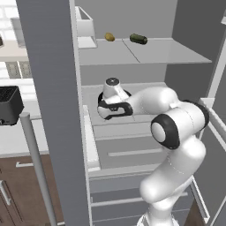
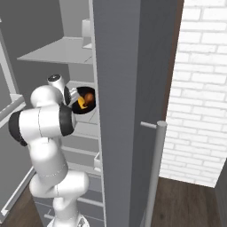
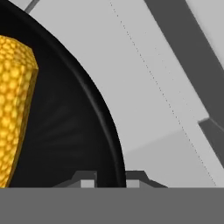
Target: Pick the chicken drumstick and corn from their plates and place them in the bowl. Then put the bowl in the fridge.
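Hand view has the gripper (image 3: 110,179) pinched on the bowl (image 3: 103,127) rim, a fingertip each side, corn (image 3: 15,109) inside. Bowl sits on the fridge (image 2: 117,88) middle shelf, chicken drumstick (image 2: 89,96) in it too, under the olive-green bottle (image 1: 138,39).

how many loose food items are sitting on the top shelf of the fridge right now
2: a small yellow-brown item toward the left, a dark green one to its right. The door frame may hide others.
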Controlling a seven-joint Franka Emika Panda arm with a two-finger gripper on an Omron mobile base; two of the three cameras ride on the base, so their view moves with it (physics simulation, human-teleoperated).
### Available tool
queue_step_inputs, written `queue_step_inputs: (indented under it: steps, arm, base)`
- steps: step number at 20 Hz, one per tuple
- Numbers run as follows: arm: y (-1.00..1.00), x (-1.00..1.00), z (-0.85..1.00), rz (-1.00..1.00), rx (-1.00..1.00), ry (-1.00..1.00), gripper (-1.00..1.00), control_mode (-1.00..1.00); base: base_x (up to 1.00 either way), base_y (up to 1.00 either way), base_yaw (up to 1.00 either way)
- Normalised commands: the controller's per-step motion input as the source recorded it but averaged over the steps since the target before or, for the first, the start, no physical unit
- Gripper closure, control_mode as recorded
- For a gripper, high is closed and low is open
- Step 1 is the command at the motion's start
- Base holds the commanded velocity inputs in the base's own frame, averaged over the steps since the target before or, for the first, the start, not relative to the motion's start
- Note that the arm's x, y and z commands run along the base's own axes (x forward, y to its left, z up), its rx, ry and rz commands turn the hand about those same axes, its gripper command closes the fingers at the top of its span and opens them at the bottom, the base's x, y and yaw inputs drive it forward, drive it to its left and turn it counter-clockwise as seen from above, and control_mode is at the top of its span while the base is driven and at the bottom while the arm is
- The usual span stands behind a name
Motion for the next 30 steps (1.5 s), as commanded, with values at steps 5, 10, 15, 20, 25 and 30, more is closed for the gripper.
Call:
queue_step_inputs:
  steps: [5, 10, 15, 20, 25, 30]
  arm:
    - [-0.32, 0.51, 0.00, 0.19, 0.00, 0.01, 1.00, -1.00]
    - [-0.16, 0.42, -0.06, 0.17, -0.02, 0.01, -1.00, -1.00]
    - [-0.17, 0.04, 0.00, 0.15, -0.04, 0.00, -1.00, -1.00]
    - [-0.24, -0.43, 0.15, 0.16, -0.05, -0.10, -1.00, -1.00]
    - [-0.24, -0.73, 0.29, 0.13, -0.09, -0.21, -1.00, -1.00]
    - [-0.67, -0.60, 0.53, 0.01, 0.00, -0.09, -1.00, -1.00]
  base:
    - [0.00, 0.00, 0.00]
    - [0.00, 0.00, 0.00]
    - [0.00, 0.00, 0.00]
    - [0.00, 0.00, 0.00]
    - [0.00, 0.00, 0.00]
    - [0.00, 0.00, 0.00]
